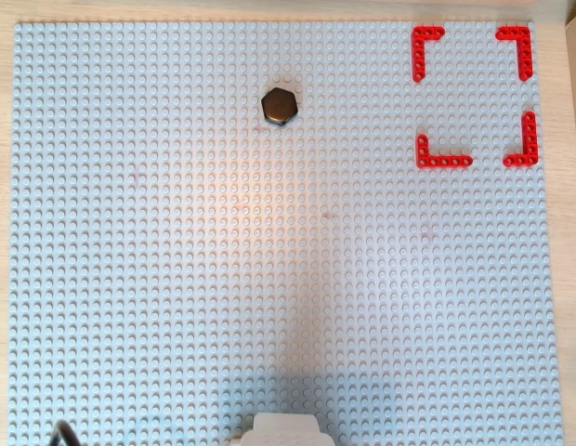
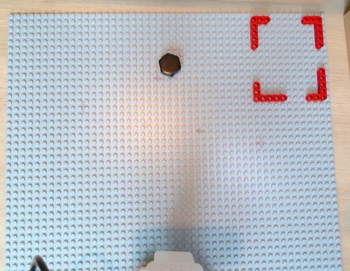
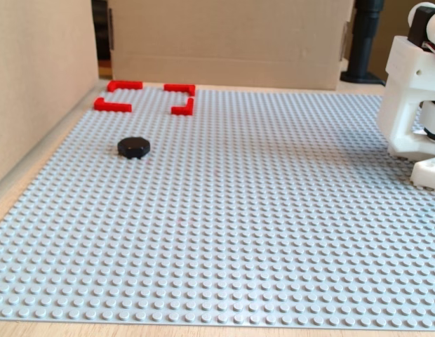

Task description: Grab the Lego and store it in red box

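The Lego (image 1: 280, 106) (image 2: 170, 64) is a small black glossy hexagon lying flat on the grey studded baseplate (image 1: 269, 279), up the middle in both overhead views. In the fixed view the Lego (image 3: 133, 147) sits at the left. The red box (image 1: 443, 161) (image 2: 269, 97) is four red L-shaped brackets forming an open square at the top right corner, with nothing inside it. In the fixed view the red box (image 3: 111, 105) lies at the far left, behind the Lego. Only the white arm body (image 3: 414, 98) shows, at the right edge. Its fingers are out of view.
The arm's white base (image 1: 283, 429) pokes in at the bottom middle of both overhead views, casting a shadow up the plate. Cardboard walls stand along the left (image 3: 35, 84) and back (image 3: 231, 42) in the fixed view. A black post (image 3: 365, 42) stands at the back right.
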### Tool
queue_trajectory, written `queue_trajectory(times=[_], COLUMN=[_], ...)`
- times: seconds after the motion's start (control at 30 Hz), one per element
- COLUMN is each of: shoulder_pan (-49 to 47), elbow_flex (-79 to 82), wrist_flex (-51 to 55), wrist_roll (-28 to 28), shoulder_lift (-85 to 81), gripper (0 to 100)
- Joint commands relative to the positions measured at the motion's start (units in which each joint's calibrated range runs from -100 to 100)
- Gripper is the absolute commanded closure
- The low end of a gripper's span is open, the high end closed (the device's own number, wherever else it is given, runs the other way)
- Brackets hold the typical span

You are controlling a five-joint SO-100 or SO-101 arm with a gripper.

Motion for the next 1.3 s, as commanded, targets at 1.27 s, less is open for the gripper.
queue_trajectory(times=[1.27], shoulder_pan=[-1.3], elbow_flex=[-17.1], wrist_flex=[-20.0], wrist_roll=[4.5], shoulder_lift=[85.8], gripper=[98])
